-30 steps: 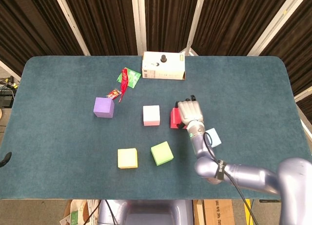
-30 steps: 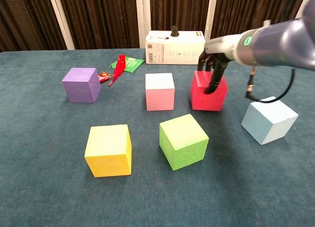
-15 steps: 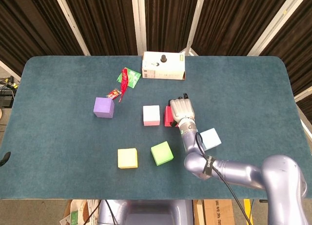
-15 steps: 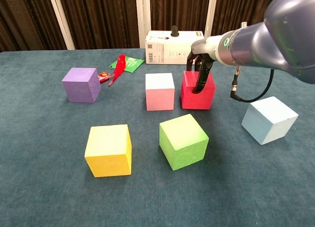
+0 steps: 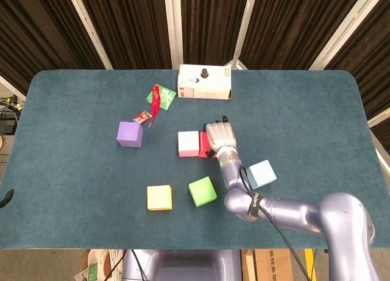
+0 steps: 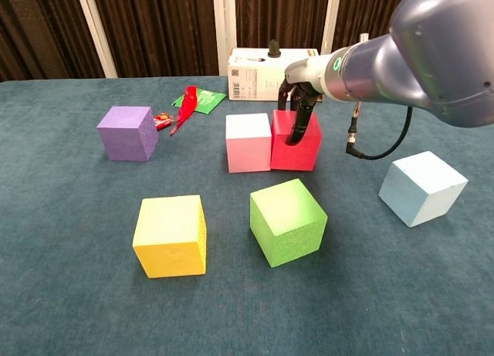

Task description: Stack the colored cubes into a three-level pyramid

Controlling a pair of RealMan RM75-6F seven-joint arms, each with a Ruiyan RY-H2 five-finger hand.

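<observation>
On the teal table (image 5: 73,171), near its centre, the right hand (image 5: 220,136) grasps the red cube (image 6: 297,140), fingers curled over its top. Since a second ago hand and cube have slid toward nine o'clock, so the red cube now touches the pink cube (image 6: 248,142); earlier a gap separated them. Purple cube (image 5: 130,134), yellow cube (image 5: 159,197), green cube (image 5: 202,191) and light blue cube (image 5: 261,174) lie unmoved.
</observation>
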